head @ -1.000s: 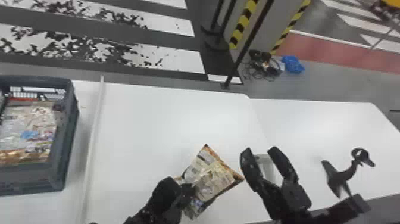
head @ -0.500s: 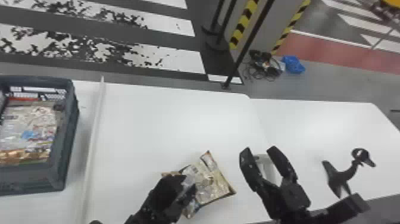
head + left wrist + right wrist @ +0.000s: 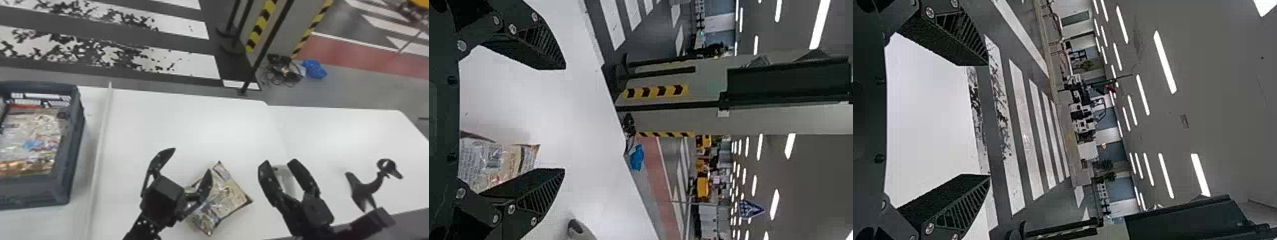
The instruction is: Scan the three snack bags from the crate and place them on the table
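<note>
Passable room over counter [image 3: 185, 124], beyond both grippers, between crate [image 3: 68, 159] at left and black curved stand [image 3: 365, 191] at right. Snack bag [image 3: 231, 194] lies between left gripper [image 3: 192, 160] and right gripper [image 3: 278, 161], narrowing that gap.

Black left gripper [image 3: 191, 160], matching black right gripper [image 3: 278, 162], flat tapered fingers [image 3: 158, 163], grainy dark pads [image 3: 948, 42], slanting ribs [image 3: 539, 197] along the finger sides, round silvery screws [image 3: 512, 29] at the joints, dark palm plate [image 3: 443, 125] with small round holes [image 3: 452, 80], boxy black housing [image 3: 167, 188], black left arm [image 3: 142, 228] dotted with pale specks
</note>
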### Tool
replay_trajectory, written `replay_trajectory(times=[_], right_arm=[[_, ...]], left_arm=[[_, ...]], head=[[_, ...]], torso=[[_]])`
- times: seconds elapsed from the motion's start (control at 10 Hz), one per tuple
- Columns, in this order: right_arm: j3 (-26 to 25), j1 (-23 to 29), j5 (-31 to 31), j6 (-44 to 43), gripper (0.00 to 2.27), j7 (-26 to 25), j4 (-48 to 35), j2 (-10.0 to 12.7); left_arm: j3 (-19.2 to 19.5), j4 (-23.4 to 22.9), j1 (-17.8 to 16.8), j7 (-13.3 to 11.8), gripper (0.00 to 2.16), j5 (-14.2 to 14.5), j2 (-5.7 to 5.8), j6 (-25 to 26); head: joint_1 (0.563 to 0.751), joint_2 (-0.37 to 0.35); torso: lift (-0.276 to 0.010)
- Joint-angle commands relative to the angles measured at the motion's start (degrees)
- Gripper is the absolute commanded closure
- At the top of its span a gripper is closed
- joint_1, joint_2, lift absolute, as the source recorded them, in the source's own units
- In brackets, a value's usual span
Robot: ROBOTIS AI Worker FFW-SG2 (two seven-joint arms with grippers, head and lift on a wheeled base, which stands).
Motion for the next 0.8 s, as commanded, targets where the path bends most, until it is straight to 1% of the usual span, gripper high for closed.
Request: replay_trajectory(times=[0.0,0.1,0.2,0.3,0.4,0.6,0.7], right_arm=[[0.07,-0.81,0.17,0.89,0.13,0.14,0.89,-0.02],[0.25,-1.34,0.17,1.07,0.13,0.23,1.6,-0.02],[0.34,-1.69,0.08,1.07,0.13,0.32,2.39,-0.02],[0.34,-1.95,0.08,1.07,0.13,0.58,3.09,-0.02],[0.34,-2.13,-0.09,1.24,0.13,0.58,3.53,-0.11],[0.42,-2.39,-0.35,1.24,0.13,1.02,4.41,-0.2],[0.34,-2.39,-0.44,1.6,0.13,1.02,4.85,-0.2]], left_arm=[[4.32,-4.81,4.44,-0.04,0.07,-0.03,0.81,-4.16],[7.04,-7.71,7.25,-0.13,0.07,0.06,0.89,-5.39],[10.12,-10.61,10.15,-0.22,0.07,0.67,0.89,-5.57],[12.93,-13.34,12.79,-0.22,0.08,1.99,0.89,-5.57],[15.39,-15.71,15.34,-0.22,0.08,2.43,0.89,-7.33],[19.17,-18.52,20.08,-0.22,0.08,3.84,0.81,-12.25],[20.76,-18.87,22.02,-0.31,0.08,4.1,0.89,-14.71]], head=[[0.695,-0.35],[0.695,-0.35],[0.695,-0.35],[0.695,-0.35],[0.695,-0.35],[0.695,-0.35],[0.695,-0.35]], torso=[[-0.037],[-0.037],[-0.037],[-0.037],[-0.037],[-0.037],[-0.037]])
